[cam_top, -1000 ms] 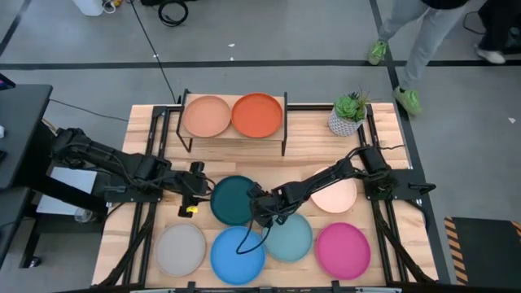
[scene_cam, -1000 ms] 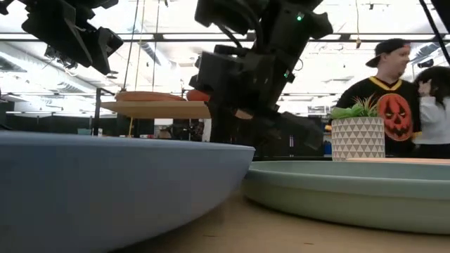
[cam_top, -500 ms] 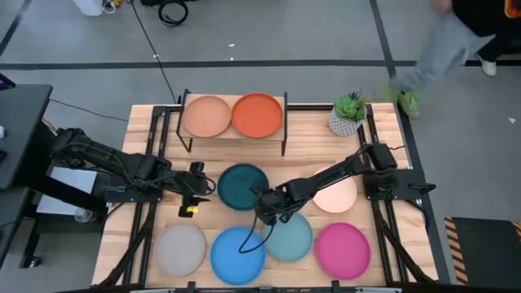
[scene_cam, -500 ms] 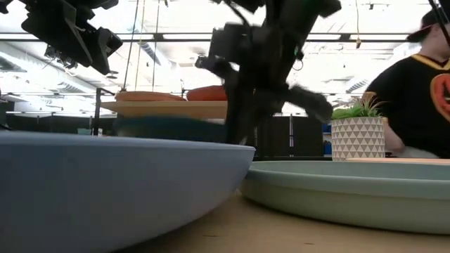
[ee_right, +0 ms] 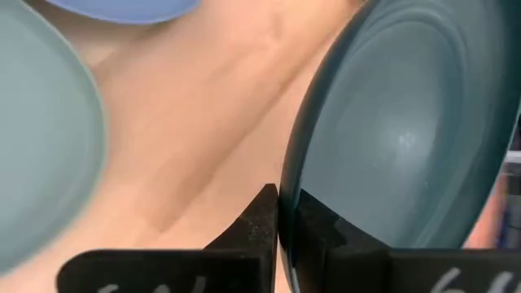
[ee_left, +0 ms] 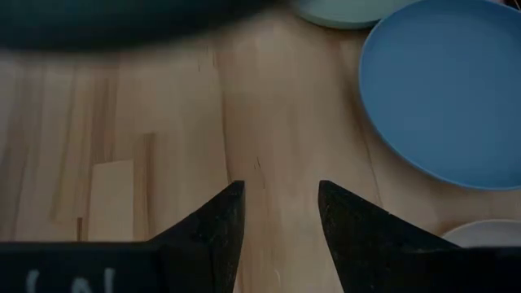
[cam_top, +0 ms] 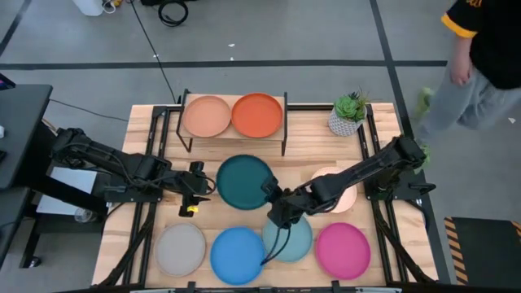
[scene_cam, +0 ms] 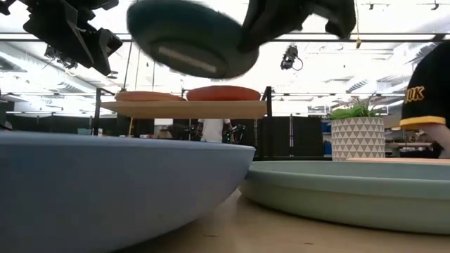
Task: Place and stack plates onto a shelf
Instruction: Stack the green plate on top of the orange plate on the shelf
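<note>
A dark teal plate (cam_top: 246, 182) hangs in the air at the table's middle, with my right gripper (cam_top: 273, 200) shut on it. In the low view this plate (scene_cam: 190, 39) floats tilted, higher than the shelf (scene_cam: 184, 109). The shelf (cam_top: 234, 135) stands at the far edge and bears a tan plate (cam_top: 206, 116) and an orange plate (cam_top: 257, 115). My left gripper (cam_top: 199, 188) waits open just left of the teal plate, above bare wood (ee_left: 279, 220). My right gripper pinches the dark teal plate's rim (ee_right: 286, 175) between its two fingers, one finger on each face. It is on the rim's right-hand near part (cam_top: 267, 195), and the fingers come in from the table's right and near side. The plate is lifted clear and tilted.
Along the near edge lie a grey plate (cam_top: 181, 249), a blue plate (cam_top: 238, 255), a light teal plate (cam_top: 291, 240) and a magenta plate (cam_top: 343, 249). A cream plate (cam_top: 338, 195) lies partly under my right arm. A potted plant (cam_top: 348, 114) stands far right. A person walks beyond the table.
My right gripper has taken hold of the dark teal plate's rim and risen with it, drifting a little toward the table's far edge. The plate lay flat on the table; now it hangs clear and tilted, above shelf height and a little nearer the shelf.
</note>
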Tool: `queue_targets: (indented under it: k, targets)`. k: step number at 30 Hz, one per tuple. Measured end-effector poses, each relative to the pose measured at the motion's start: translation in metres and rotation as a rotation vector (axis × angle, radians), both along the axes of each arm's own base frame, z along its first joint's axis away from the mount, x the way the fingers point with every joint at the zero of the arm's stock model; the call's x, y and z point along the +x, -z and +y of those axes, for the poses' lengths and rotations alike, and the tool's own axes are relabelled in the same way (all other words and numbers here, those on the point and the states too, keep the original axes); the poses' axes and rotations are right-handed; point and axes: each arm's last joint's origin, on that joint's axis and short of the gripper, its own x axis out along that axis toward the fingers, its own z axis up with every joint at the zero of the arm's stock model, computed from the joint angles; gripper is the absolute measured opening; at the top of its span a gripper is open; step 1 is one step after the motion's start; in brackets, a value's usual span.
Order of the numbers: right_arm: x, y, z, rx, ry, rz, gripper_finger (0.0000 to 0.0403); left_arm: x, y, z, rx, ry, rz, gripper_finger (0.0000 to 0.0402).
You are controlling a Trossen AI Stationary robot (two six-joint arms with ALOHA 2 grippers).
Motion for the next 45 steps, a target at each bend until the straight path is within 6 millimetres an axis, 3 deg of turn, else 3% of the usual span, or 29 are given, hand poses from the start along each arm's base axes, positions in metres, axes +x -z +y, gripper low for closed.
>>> queue_targets:
  k: [8, 18, 26, 29, 38, 45]
  targets:
    - [0.001, -0.016, -0.033, -0.159, 0.054, -0.021, 0.003, 0.0, 0.0, 0.0, -0.016, -0.017, -0.002, 0.0164]
    - [0.013, -0.024, -0.122, -0.228, 0.249, -0.002, 0.003, 0.001, 0.0, 0.0, -0.02, -0.021, -0.006, 0.0164]
    - [0.016, -0.052, -0.161, -0.109, 0.266, -0.037, 0.003, 0.0, 0.0, 0.0, -0.021, -0.026, -0.001, 0.0164]
    - [0.013, -0.053, -0.177, -0.063, 0.285, -0.022, 0.003, 0.0, 0.0, 0.0, -0.027, -0.033, -0.001, 0.0164]
    - [0.008, -0.045, -0.198, 0.025, 0.339, 0.026, 0.0035, 0.001, 0.0, 0.0, -0.037, -0.042, -0.005, 0.0164]
    - [0.006, -0.045, -0.202, 0.065, 0.356, 0.03, 0.0096, 0.001, 0.0, 0.0, -0.037, -0.042, -0.005, 0.0164]
